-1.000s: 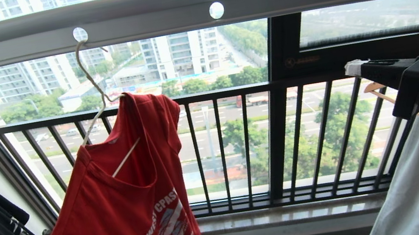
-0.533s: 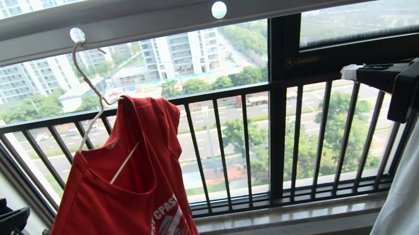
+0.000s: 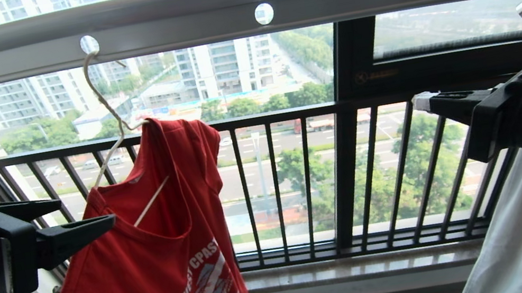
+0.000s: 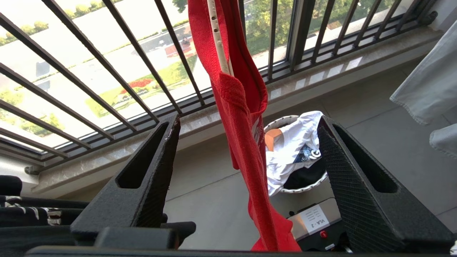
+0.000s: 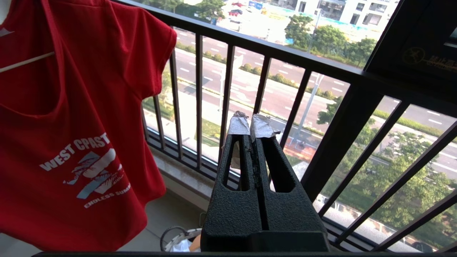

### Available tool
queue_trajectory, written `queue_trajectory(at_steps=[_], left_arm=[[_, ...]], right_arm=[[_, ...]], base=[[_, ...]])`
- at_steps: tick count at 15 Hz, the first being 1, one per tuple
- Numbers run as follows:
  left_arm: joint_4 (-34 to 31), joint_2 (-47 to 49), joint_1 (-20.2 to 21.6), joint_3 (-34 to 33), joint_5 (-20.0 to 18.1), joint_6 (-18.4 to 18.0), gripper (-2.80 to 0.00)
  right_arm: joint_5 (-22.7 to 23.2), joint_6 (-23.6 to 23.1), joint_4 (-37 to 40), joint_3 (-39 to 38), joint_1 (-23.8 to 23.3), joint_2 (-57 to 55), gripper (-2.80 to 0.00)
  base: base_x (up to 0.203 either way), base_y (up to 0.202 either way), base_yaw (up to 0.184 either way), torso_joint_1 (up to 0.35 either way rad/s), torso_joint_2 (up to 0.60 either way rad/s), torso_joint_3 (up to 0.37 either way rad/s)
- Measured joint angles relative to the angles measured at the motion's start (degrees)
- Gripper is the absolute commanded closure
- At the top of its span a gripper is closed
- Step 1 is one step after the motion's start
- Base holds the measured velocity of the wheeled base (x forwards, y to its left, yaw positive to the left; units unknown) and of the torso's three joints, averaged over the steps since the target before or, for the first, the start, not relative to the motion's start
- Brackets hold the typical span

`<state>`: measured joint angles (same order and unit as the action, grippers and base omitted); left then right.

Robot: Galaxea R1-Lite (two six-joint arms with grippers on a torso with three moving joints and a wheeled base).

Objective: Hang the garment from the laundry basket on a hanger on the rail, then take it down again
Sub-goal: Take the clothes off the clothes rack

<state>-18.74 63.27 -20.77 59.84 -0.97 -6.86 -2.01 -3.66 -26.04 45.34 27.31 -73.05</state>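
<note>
Grey perforated rail and tiled floor

The broad grey metal rail (image 3: pixel 195 16) carries a thin cream wire hanger (image 3: pixel 105 101) hooked through one round hole; on the pale tiled floor (image 4: pixel 214 200) stands a round white laundry basket (image 4: pixel 285 119).

The left gripper (image 4: pixel 246 123) has its two black fingers (image 4: pixel 142 175) spread wide, and the red shirt (image 4: pixel 246 117) hangs between them (touching neither). Behind, the round basket (image 4: pixel 285 121) holds white cloth.
</note>
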Motion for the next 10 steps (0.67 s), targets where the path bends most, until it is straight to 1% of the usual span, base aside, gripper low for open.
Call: queue_trajectory(at_steps=[3, 4, 10], left_arm=[[0.7, 3.4, 0.0, 0.2, 0.4, 0.3, -2.8], [1.6, 4.5, 0.0, 0.1, 0.5, 0.4, 0.0], [2.5, 8.3, 0.2, -0.5, 0.6, 0.3, 0.0]], right_arm=[[0.0, 0.0, 0.0, 0.0, 0.0, -0.6, 0.0], [-0.1, 0.0, 0.0, 0.0, 0.0, -0.8, 0.0], [-0.2, 0.0, 0.0, 0.0, -0.1, -1.8, 0.0]], base=[[0.0, 0.0, 0.0, 0.0, 0.0, 0.0], [0.0, 0.0, 0.0, 0.0, 0.0, 0.0], [0.0, 0.0, 0.0, 0.0, 0.0, 0.0]])
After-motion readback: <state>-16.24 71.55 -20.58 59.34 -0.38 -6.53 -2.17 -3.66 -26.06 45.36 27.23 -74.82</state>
